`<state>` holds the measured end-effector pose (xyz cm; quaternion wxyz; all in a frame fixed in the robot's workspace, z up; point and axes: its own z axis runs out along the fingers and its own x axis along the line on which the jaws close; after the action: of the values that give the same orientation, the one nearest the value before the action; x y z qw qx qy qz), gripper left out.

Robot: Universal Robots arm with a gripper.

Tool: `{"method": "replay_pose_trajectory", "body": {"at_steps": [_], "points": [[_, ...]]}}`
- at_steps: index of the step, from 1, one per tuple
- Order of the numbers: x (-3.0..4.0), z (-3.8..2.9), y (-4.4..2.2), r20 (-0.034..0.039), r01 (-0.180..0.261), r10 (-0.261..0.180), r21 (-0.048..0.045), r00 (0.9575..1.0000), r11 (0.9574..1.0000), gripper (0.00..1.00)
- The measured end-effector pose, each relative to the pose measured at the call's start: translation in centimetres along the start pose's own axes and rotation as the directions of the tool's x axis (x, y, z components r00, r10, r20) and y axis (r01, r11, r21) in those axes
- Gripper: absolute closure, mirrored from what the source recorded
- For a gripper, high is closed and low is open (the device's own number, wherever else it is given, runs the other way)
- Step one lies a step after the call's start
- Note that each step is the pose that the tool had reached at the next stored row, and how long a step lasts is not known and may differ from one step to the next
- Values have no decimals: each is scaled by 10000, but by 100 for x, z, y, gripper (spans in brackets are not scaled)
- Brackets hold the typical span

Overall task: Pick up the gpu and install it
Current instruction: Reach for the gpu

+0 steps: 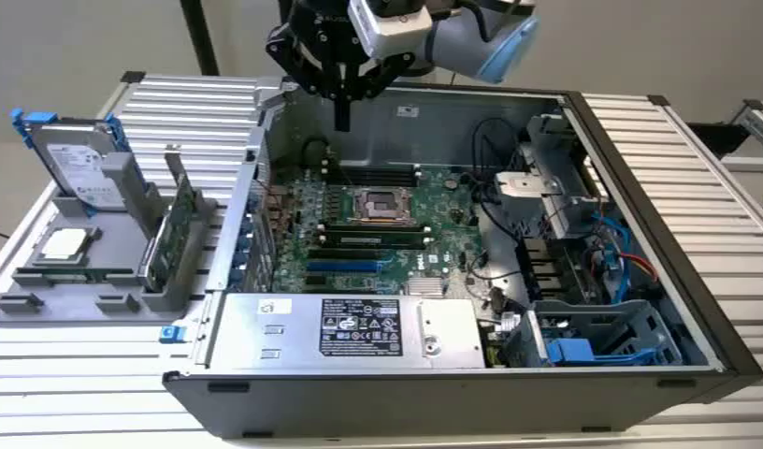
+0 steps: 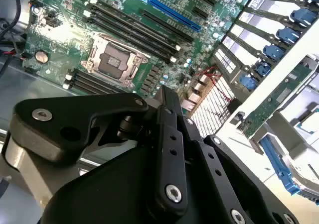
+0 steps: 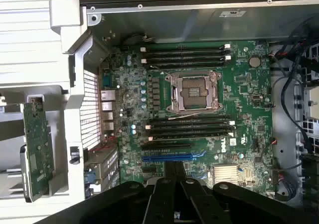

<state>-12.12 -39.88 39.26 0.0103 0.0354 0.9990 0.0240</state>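
Slatted metal table (image 1: 82,374) carries open case (image 1: 419,398); hand (image 1: 341,122) closed, empty, above motherboard (image 1: 369,234); gpu (image 1: 172,234) upright in grey rack (image 1: 57,299).

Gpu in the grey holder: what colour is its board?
The gpu is green, clearest in the first wrist view.

Slatted metal table (image 1: 694,168) carries two things — open PC case (image 1: 419,404) w/ grey parts rack (image 1: 57,304) beside.

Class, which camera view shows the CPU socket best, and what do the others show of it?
The first wrist view: the CPU socket is seen almost straight on, unobstructed. The second wrist view shows the socket at a slant; the exterior view shows the socket small, from farther off.
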Motion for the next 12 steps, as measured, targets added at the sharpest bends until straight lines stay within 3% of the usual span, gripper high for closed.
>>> {"method": "replay_pose_trajectory", "body": {"at_steps": [12], "points": [[0,-2,0,0,0,0,0,10000,10000,100]]}}
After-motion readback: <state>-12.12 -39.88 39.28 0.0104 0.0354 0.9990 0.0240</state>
